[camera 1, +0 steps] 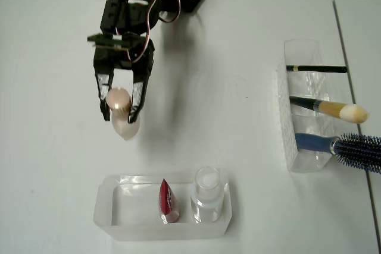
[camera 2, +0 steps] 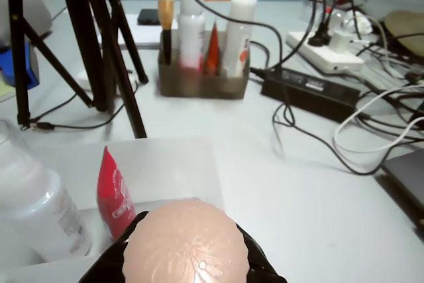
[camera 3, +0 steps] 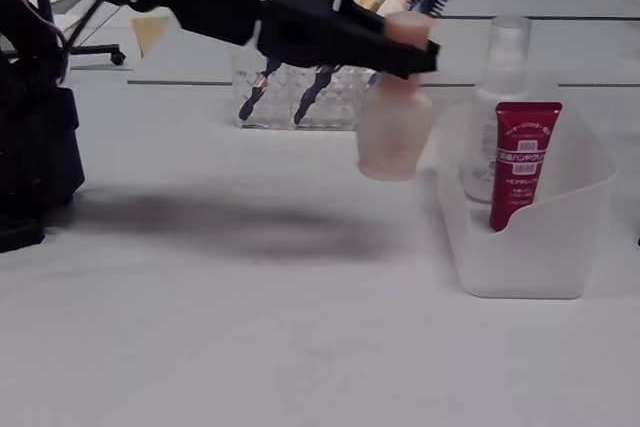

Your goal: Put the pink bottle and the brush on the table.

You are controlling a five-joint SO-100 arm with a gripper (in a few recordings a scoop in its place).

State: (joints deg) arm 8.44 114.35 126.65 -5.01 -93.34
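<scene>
Overhead view shows the claw (camera 1: 123, 100) gripping the pink bottle (camera 1: 123, 115) by its cap, lifted above the white table (camera 1: 226, 111), away from the tray (camera 1: 107, 203) with the red tube (camera 1: 168, 200). The brush (camera 1: 330, 109) rests in the clear holder (camera 1: 292, 141) at the right.

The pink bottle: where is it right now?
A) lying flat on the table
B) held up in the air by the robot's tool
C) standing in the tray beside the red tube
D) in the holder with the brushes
B: the tool grips the pink bottle by its cap, and the fixed view shows its base hanging above the table, outside the tray.
</scene>
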